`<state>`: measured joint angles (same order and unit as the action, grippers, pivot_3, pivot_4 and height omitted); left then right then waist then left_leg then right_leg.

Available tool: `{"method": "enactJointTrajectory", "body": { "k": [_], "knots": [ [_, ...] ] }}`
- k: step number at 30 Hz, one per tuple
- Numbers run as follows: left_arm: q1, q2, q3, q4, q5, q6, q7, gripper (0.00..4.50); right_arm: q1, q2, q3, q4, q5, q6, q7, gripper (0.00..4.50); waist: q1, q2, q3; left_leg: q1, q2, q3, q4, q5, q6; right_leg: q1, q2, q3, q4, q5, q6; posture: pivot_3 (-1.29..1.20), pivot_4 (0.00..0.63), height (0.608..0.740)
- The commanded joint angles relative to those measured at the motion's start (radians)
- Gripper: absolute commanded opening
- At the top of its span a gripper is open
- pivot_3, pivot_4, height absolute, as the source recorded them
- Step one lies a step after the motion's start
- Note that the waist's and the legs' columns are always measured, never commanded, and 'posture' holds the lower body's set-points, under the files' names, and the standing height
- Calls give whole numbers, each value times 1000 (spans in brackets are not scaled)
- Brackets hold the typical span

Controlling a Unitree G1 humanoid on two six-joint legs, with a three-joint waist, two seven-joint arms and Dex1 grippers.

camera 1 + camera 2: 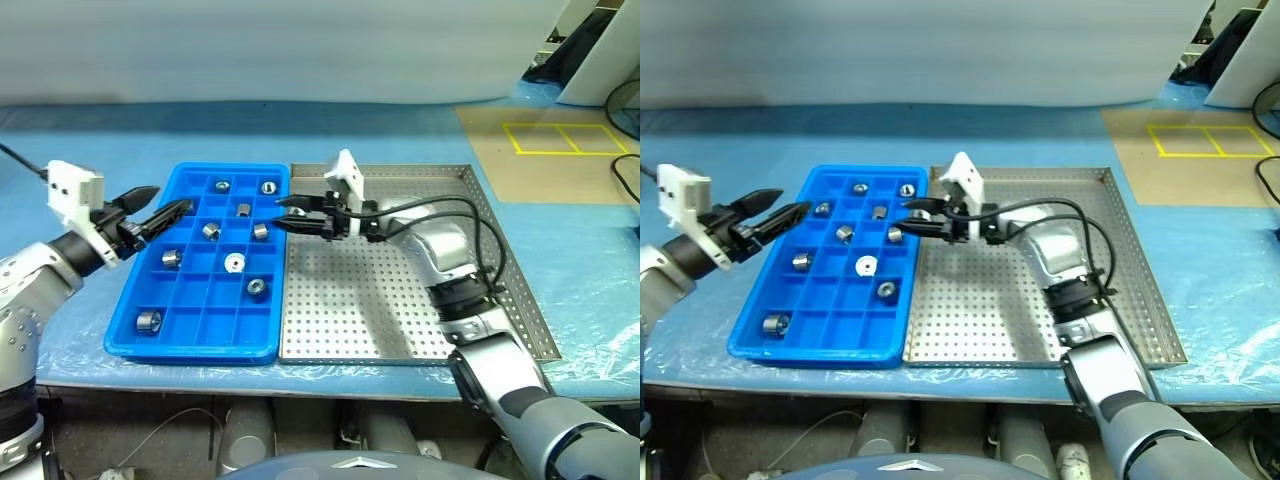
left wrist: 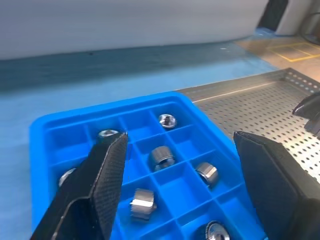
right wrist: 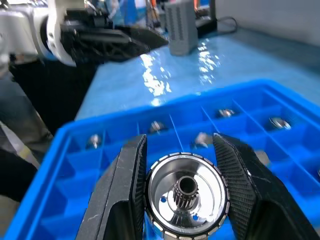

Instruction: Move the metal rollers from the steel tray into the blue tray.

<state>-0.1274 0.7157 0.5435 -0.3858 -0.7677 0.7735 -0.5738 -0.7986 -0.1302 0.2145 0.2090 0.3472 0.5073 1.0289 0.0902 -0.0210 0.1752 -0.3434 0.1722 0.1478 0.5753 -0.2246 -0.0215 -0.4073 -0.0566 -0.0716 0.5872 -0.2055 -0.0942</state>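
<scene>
The blue tray (image 1: 190, 350) lies left of the steel tray (image 1: 380, 310), their edges touching. Several metal rollers (image 1: 234, 262) sit in separate compartments of the blue tray. My right gripper (image 1: 283, 212) points left over the blue tray's right edge, level above it. The right wrist view shows this gripper (image 3: 180, 137) shut on one shiny roller (image 3: 186, 200) with a small geared hub. My left gripper (image 1: 165, 205) hovers at the blue tray's left rim, pointing right. Its fingers (image 2: 107, 170) stand open with nothing between them.
Both trays rest on a table covered in blue plastic sheet (image 1: 590, 260). At the back right lies a brown mat with yellow taped squares (image 1: 560, 138). Black cables (image 1: 480, 235) loop along my right forearm above the steel tray.
</scene>
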Motion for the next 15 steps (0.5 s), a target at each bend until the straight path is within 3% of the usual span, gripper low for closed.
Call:
{"method": "enactJointTrajectory", "body": {
  "k": [1, 6, 10, 15],
  "knots": [
    [50, 12, 93, -79, -16, -4, 42, 3594, -62, 74, 96, 59, -49, -82, 28, 1747, 4, 0, 0, 0, 0, 0, 0, 0, 0, 0, 0, 0, 0, 0, 0, 293, 150, 740],
    [142, -3, 145, -132, -7, -17, 78, 3594, -69, 121, 222, 196, -162, -212, 74, 1747, 26, 1, 1, -1, 0, -2, 0, 0, -1, 0, -1, -2, 0, 0, 0, 347, 150, 740],
    [177, -17, 158, -157, -17, -23, 101, 3594, -33, 100, 294, 143, -153, -186, 203, 1747, 58, 1, 3, -1, 0, -2, 0, 0, -1, 1, -1, -2, 0, 0, 0, 374, 150, 740],
    [192, -24, 148, -163, -9, -37, 112, 3594, 19, 86, 350, 107, -183, -200, 234, 1747, 69, 0, 4, 0, 1, -2, 0, 0, -1, 1, -1, -3, 0, 0, 0, 381, 150, 740]
  ]
}}
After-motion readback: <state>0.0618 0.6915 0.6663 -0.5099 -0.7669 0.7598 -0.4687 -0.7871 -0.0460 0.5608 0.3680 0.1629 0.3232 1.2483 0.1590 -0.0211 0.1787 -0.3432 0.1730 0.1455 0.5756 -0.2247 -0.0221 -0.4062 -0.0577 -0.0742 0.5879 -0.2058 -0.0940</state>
